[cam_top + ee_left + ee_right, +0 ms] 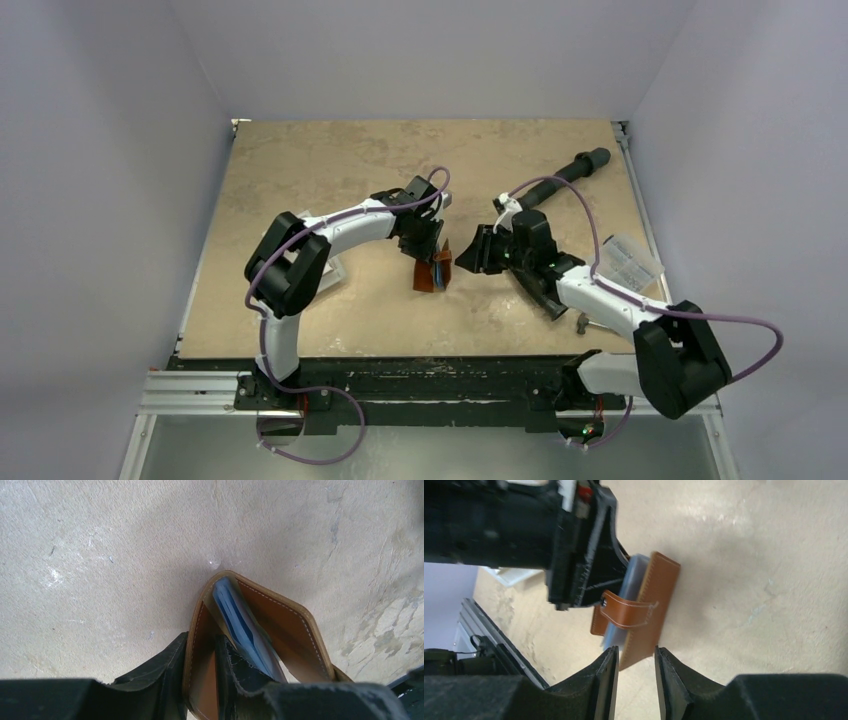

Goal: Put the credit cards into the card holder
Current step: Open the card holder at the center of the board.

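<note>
Black fingers [160,680] of the left gripper [201,652] pinch one brown leather flap of the card holder [285,630], which hangs open with bluish credit cards [237,622] tucked in its fold. The right gripper [636,656] hovers just beside it, its jaws slightly parted and empty.

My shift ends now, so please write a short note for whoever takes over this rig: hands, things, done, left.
Left hand: shut on one flap of the card holder, holding it open.
Right hand: slightly open, empty, close beside the holder.
Credit cards: bluish, between the holder's flaps; in a pocket or not, I cannot tell.
Done: cards are in the holder.
Left, probably: seat them fully, close the holder, release.
</note>
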`<control>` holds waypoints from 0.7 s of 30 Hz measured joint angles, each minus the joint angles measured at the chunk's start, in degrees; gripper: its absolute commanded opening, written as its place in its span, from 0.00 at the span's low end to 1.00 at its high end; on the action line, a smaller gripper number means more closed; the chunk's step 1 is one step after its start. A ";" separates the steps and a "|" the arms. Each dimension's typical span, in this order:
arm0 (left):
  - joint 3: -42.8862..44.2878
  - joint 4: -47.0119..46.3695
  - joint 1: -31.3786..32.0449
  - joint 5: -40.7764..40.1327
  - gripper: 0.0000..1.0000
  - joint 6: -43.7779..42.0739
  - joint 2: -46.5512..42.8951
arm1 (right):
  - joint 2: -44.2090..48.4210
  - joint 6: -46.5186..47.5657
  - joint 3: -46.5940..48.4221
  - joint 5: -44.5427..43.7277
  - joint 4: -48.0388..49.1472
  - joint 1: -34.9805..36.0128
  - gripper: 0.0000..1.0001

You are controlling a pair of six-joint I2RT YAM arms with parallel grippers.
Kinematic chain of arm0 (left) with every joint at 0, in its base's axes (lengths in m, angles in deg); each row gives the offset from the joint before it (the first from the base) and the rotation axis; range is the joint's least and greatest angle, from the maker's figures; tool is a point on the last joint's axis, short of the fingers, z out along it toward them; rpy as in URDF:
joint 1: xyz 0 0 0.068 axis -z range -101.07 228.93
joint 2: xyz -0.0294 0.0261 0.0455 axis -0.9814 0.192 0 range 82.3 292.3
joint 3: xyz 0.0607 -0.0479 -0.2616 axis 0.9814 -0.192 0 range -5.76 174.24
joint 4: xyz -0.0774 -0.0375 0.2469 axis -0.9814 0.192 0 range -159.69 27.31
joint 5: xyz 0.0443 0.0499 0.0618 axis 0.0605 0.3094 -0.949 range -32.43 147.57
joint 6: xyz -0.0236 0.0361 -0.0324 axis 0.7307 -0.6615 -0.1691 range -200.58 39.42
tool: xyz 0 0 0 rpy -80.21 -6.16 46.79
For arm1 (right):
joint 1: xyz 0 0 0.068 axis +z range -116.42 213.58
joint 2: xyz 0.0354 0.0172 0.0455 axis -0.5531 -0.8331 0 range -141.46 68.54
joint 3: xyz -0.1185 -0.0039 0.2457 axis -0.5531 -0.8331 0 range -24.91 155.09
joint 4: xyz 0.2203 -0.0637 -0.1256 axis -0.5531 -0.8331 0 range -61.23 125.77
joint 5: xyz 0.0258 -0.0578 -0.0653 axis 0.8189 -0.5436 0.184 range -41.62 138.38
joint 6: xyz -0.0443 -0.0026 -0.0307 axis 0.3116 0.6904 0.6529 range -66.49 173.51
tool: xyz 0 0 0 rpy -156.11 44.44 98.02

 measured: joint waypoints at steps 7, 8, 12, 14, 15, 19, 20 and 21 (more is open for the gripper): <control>0.00 -0.28 0.00 0.48 0.21 0.02 0.00 | 0.83 0.37 0.35 -0.26 -3.32 0.98 0.48; 0.00 -0.37 0.00 0.68 0.21 0.02 0.00 | 1.33 0.39 0.37 -0.24 -3.43 1.31 0.48; 0.00 -0.44 0.00 1.40 0.19 0.04 -0.22 | 5.51 0.57 1.36 -0.48 -5.05 3.39 0.31; 0.00 -0.44 0.00 1.73 0.18 0.04 -0.44 | 6.16 0.11 1.60 0.44 -4.26 4.09 0.21; 0.00 -0.46 0.00 1.81 0.17 0.04 -0.55 | 5.99 -0.31 1.60 1.14 -3.76 4.24 0.17; 0.00 -0.48 0.00 2.23 0.16 0.07 -0.66 | 2.82 -1.38 1.62 1.92 -1.86 5.60 0.10; 0.00 -0.44 0.00 2.29 0.16 0.07 -0.66 | 1.60 -1.55 1.64 2.05 -1.60 6.10 0.09; 0.00 -0.46 0.00 2.38 0.15 0.07 -0.66 | 0.39 -1.60 1.70 2.25 -1.36 6.58 0.06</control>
